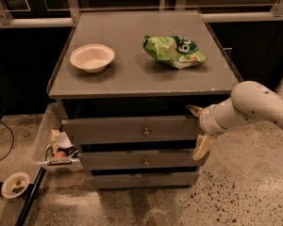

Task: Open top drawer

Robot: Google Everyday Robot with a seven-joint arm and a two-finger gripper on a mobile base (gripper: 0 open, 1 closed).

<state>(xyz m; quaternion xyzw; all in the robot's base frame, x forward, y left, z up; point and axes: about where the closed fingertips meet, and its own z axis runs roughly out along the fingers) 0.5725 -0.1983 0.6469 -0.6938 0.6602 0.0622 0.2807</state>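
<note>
The top drawer [118, 129] is the widest grey front of three in the grey cabinet, with a small brass knob [146, 132] at its centre. It stands slightly out from the cabinet, with a dark gap above it. My gripper [198, 128] is at the right end of this drawer front, well right of the knob. Its two pale fingers are spread apart, one [195, 110] by the drawer's upper right corner and one [203, 147] below it. It holds nothing. The two narrower drawers [144, 161] sit below.
On the cabinet top [132, 79] lie a white bowl [92, 58] and a green chip bag [174, 51]. A clear bin [54, 145] of odds and ends stands at the cabinet's left. A small dish [15, 185] and a dark cable lie on the speckled floor.
</note>
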